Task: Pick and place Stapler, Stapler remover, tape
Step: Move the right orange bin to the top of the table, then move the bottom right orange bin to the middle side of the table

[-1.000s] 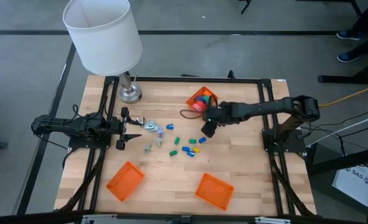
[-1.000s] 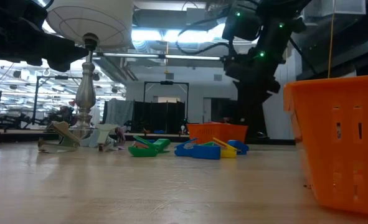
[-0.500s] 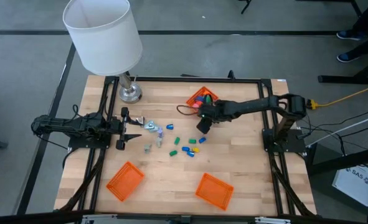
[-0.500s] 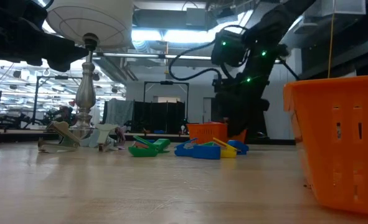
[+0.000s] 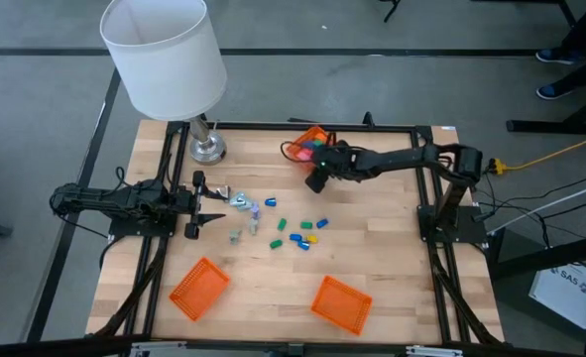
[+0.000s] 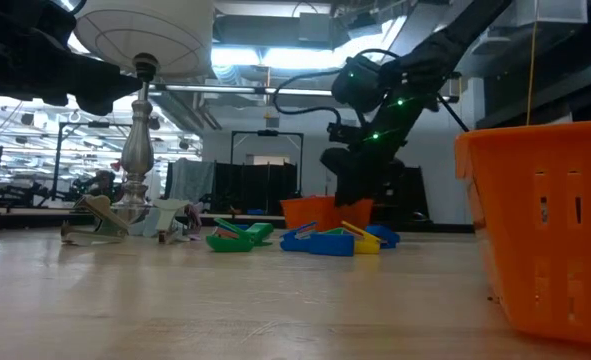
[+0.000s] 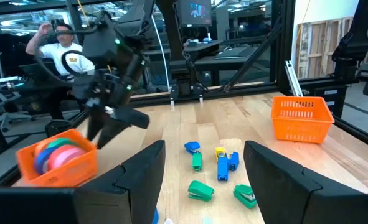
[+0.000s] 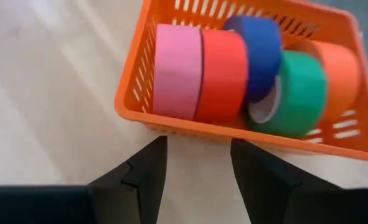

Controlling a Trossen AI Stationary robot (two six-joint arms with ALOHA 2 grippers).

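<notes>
Hovering beside a small orange plastic basket (image 8: 171, 112) at the far side of the wooden table (image 5: 392, 258), the right tool (image 5: 315, 181) is seen with fingers apart and nothing between them. Chunky tape rolls (image 8: 221, 68) in pink, red, blue, green and orange are packed in that basket. The left tool (image 5: 194, 205) is held spread wide, empty, near small coloured staplers (image 5: 297, 236) scattered mid-table.

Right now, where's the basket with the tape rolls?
In the high view the tape basket sits at the table's far edge, right of the lamp base, directly beside the right gripper.
</notes>
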